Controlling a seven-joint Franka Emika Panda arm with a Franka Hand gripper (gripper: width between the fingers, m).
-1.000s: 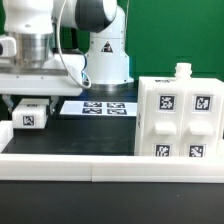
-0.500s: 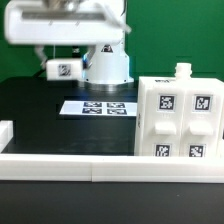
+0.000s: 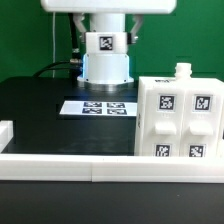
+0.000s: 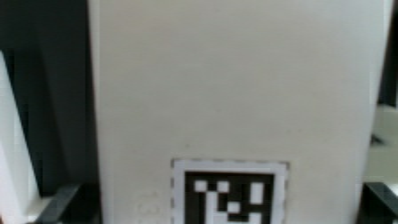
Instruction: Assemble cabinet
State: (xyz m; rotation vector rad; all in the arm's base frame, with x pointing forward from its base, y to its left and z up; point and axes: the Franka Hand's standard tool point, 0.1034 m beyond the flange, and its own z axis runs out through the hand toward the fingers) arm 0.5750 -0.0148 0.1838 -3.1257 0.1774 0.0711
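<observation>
A: Entry, nearest first. What sits at the front edge?

B: A low white rail runs across the front of the black desk, with a short return at the exterior view's left.

A: And the cabinet?

B: The cabinet body stands upright on the desk just behind the rail, at the exterior view's right. Four square tags show on its front face, and a small white stub sticks up from its top.

A: Behind that?

B: The marker board lies flat mid-desk, to the exterior view's left of the cabinet body, its right end reaching the cabinet's edge in that view.

A: State of the hand?

B: The hand is pinching a small panel. In the wrist view the panel fills the span between the two dark fingers, tag at the lower end. In the exterior view it hangs in the air, well above the marker board, tag facing the camera (the hand itself is mostly cut off at the top edge there).

A: Farthest?

B: The robot base, directly behind the raised panel.
</observation>
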